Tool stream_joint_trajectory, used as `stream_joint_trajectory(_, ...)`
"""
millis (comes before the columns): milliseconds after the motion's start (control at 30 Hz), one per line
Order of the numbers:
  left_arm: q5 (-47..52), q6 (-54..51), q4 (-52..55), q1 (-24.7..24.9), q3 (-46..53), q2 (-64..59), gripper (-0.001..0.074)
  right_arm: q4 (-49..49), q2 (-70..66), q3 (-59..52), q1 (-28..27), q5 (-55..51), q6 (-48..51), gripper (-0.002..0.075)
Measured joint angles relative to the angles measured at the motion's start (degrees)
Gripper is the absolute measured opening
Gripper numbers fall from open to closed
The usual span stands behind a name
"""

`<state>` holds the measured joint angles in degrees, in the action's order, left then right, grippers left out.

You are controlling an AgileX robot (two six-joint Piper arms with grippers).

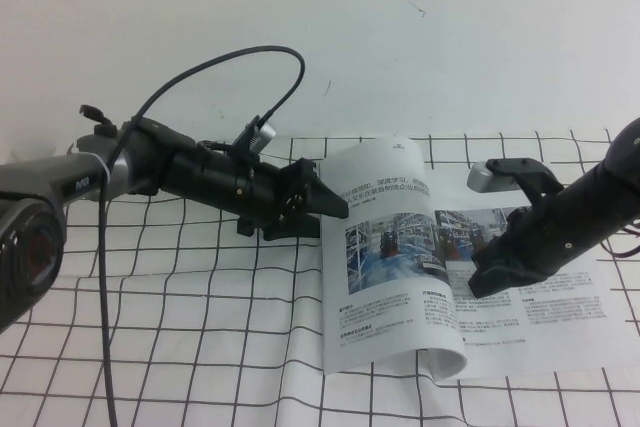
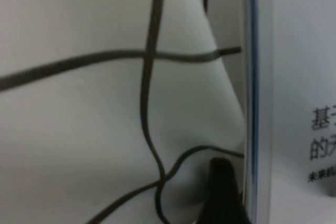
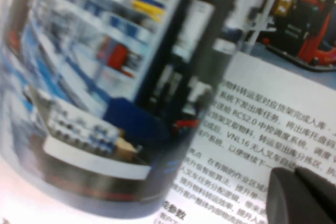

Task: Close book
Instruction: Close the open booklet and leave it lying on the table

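Glossy book (image 1: 400, 317), curled page beside left gripper (image 1: 340, 209), right gripper (image 1: 485, 282) on flat page

Book (image 1: 400, 247) on cloth (image 1: 200, 337); left gripper (image 1: 338, 207) at its left edge, right gripper (image 1: 480, 283) on right page.

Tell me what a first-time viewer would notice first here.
The open book lies right of centre on the checked cloth, with its left page raised and curling over. The left gripper sits at that page's outer edge, while the right gripper rests on the right-hand page near the spine.
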<state>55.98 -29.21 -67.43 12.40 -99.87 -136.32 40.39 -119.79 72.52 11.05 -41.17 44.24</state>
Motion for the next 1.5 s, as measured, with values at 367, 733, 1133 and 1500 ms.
stream_joint_trajectory(367,-2.2,-10.6,-14.7,1.9,0.0,-2.0,0.0441,0.0,0.0,0.0,0.0,0.6,0.0,-0.0003)
stream_joint_trajectory(733,-0.7,-11.3,-16.1,3.0,-4.6,-1.0,0.0448,0.0,0.3,0.0,0.0,3.2,0.3,-0.0003)
stream_joint_trajectory(1133,5.7,-6.8,-20.1,10.3,-15.1,2.7,0.0443,-7.6,13.8,-0.8,0.0,5.6,-2.0,-0.0003)
stream_joint_trajectory(1500,11.7,-2.7,-16.6,12.1,-20.5,2.5,0.0291,-16.1,33.7,-1.0,-6.4,4.5,-11.2,-0.0003)
